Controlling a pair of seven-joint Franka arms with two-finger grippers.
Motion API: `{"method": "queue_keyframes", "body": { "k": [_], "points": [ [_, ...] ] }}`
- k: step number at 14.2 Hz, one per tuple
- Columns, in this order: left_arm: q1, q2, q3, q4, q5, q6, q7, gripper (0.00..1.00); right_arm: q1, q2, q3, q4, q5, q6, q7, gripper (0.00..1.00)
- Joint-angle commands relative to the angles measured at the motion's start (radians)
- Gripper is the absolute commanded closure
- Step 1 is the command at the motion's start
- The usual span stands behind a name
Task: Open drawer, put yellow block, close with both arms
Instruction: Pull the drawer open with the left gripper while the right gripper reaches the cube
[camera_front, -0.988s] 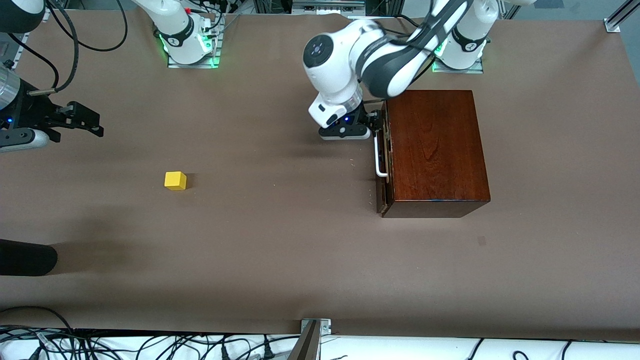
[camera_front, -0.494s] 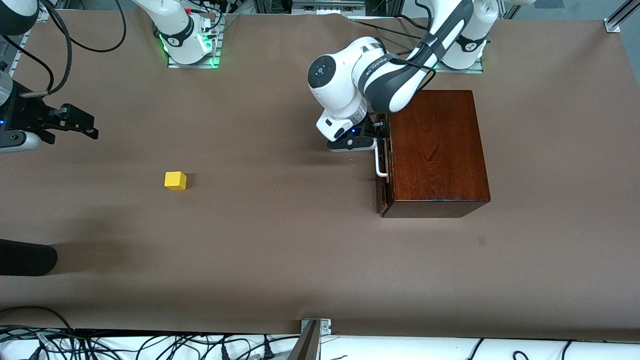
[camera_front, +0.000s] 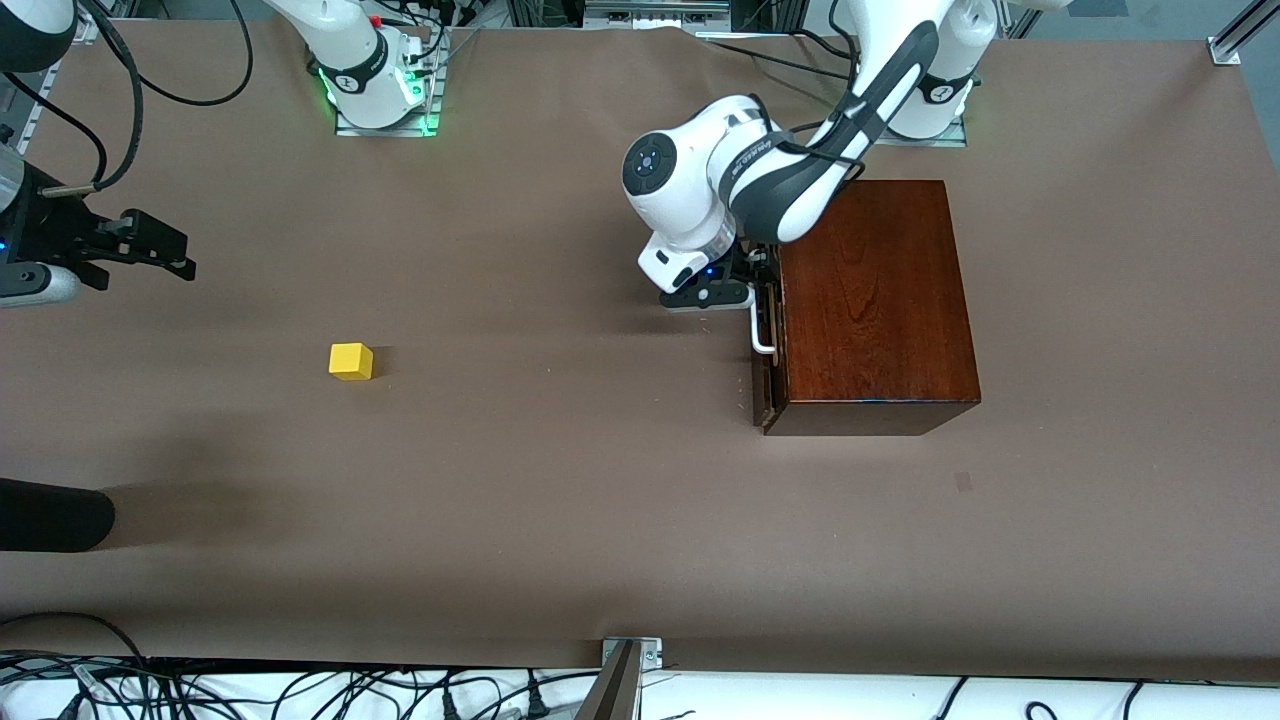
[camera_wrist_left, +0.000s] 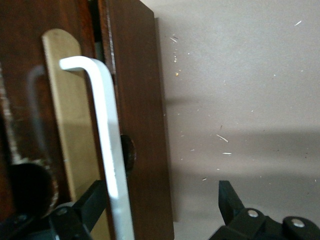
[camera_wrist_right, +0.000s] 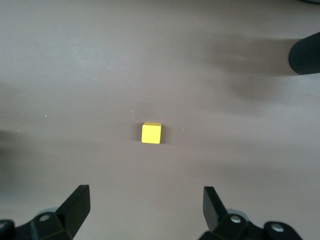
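Opening step: my left gripper (camera_wrist_left: 162, 210), fingers spread, straddled the white handle (camera_wrist_left: 107, 145) of the shut drawer (camera_front: 765, 330), next needing closure and a pull, while my right gripper (camera_wrist_right: 145, 212) waited open over the table (camera_front: 560, 500), yellow block (camera_front: 351, 361) well apart from the drawer.

I see open tabletop (camera_front: 560, 480) all around the yellow block (camera_front: 351, 361), so nothing hinders a descent onto it; my right gripper (camera_front: 150, 245) hangs spread over the table's right-arm end. At the drawer (camera_front: 768, 330), my left gripper (camera_wrist_left: 162, 210) straddles the white handle (camera_wrist_left: 107, 145) with fingers apart. The mahogany box (camera_front: 870, 300) walls off that end; bare table lies before the drawer front.
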Motion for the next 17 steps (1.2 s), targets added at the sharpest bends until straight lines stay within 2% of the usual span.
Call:
{"method": "queue_keyframes", "body": {
  "k": [1,10,12,14,17],
  "points": [
    [0.005,0.017,-0.006,-0.005,0.033,0.035,-0.018,0.0,-0.008,0.029,0.007,0.029,0.01,0.005,-0.005,0.0],
    [-0.025,0.069,-0.01,0.024,0.025,0.241,-0.041,0.0,-0.003,0.17,0.009,0.029,0.01,0.016,-0.007,0.0],
    [-0.049,0.077,-0.01,0.051,0.016,0.247,-0.047,0.0,0.0,0.179,0.009,0.026,0.01,0.02,-0.005,0.0],
    [-0.069,0.095,-0.012,0.091,0.016,0.247,-0.087,0.0,0.009,0.193,0.012,-0.001,0.012,0.037,-0.004,0.0],
    [-0.112,0.149,-0.012,0.169,0.016,0.247,-0.128,0.0,0.02,0.199,0.014,-0.131,0.012,0.211,0.008,0.0]
  ]
}}
